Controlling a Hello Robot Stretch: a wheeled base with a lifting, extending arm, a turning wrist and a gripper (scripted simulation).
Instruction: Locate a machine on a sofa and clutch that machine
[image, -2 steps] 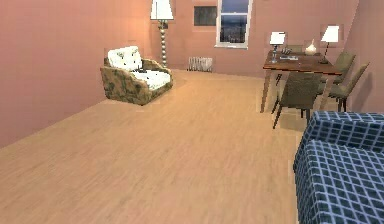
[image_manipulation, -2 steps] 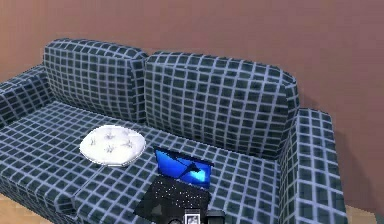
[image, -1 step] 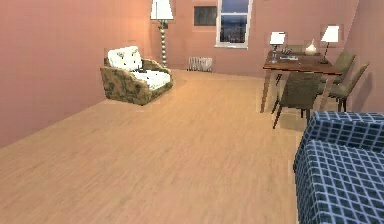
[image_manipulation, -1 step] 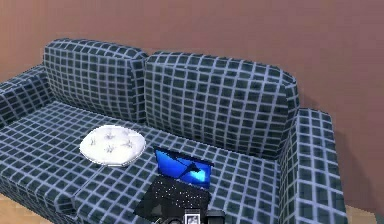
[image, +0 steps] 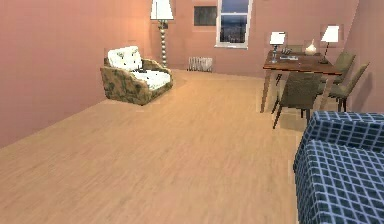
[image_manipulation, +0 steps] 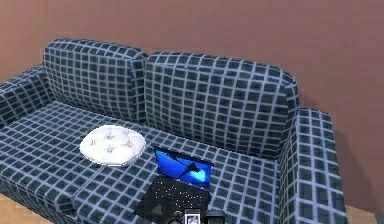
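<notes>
A laptop (image_manipulation: 183, 170) with its lid raised and a bright blue screen lies on the right seat of a dark blue checked sofa (image_manipulation: 215, 95). Its dark keyboard half reaches toward the sofa's front edge. At the arm side view's bottom edge stands the arm's one white marker square (image_manipulation: 186, 217). Left of it the gripper's dark body (image_manipulation: 152, 207) blends into the laptop's dark base, so I cannot tell whether it holds anything. The sofa's end (image: 340, 165) also fills the forward view's lower right corner.
A round white cushion (image_manipulation: 113, 146) lies on the sofa left of the laptop. Ahead stretches bare wooden floor (image: 170, 150). A patterned armchair (image: 135, 76) and floor lamp (image: 162, 25) stand at the far wall. A desk (image: 300, 66) with lamps and chairs stands at the right.
</notes>
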